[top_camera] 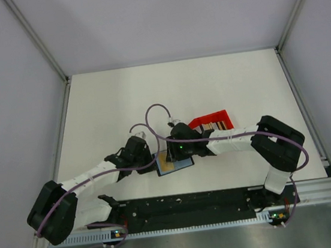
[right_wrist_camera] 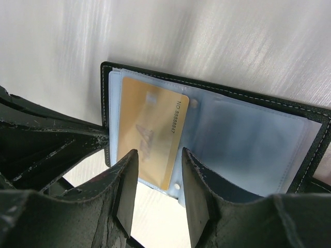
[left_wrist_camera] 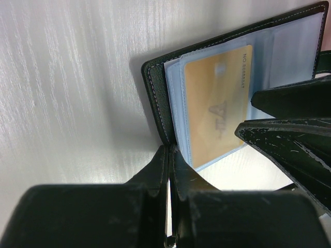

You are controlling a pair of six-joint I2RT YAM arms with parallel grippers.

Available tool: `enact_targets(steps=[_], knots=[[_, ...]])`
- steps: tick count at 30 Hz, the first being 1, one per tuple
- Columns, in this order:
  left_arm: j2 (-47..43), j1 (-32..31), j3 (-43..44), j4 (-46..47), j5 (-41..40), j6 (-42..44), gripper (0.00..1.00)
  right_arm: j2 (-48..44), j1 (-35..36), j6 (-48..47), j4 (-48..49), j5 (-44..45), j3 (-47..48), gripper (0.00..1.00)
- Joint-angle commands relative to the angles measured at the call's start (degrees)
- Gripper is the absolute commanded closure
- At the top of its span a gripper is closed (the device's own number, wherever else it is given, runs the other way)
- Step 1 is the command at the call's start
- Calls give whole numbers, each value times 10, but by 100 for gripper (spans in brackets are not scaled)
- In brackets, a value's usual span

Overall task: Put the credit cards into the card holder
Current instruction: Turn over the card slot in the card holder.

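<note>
The card holder [right_wrist_camera: 248, 139] lies open on the table [right_wrist_camera: 207, 41]. The left gripper [left_wrist_camera: 169, 157] pinches its floppy cover edge. The right gripper [right_wrist_camera: 158, 186] seems spread over the stiff, slick tan card [right_wrist_camera: 150, 129], which is best pushed by its short edge.

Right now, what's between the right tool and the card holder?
Right wrist view: the tan credit card in its clear sleeve, its near end in the gap of the right tool, the rest lying against the open card holder.

A red tray [top_camera: 210, 116] rests on the white table [top_camera: 149, 89].
</note>
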Motion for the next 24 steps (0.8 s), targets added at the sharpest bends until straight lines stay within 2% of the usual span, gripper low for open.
enact_targets(steps=[1, 15, 24], knots=[[-4, -2, 0, 8, -1, 5, 100, 3, 0, -2, 9, -5, 3, 61], [-1, -3, -2, 11, 1, 7, 100, 16, 0, -20, 96, -83, -7, 69], [-13, -3, 9, -22, -11, 11, 100, -53, -4, -51, -17, 41, 7, 62]])
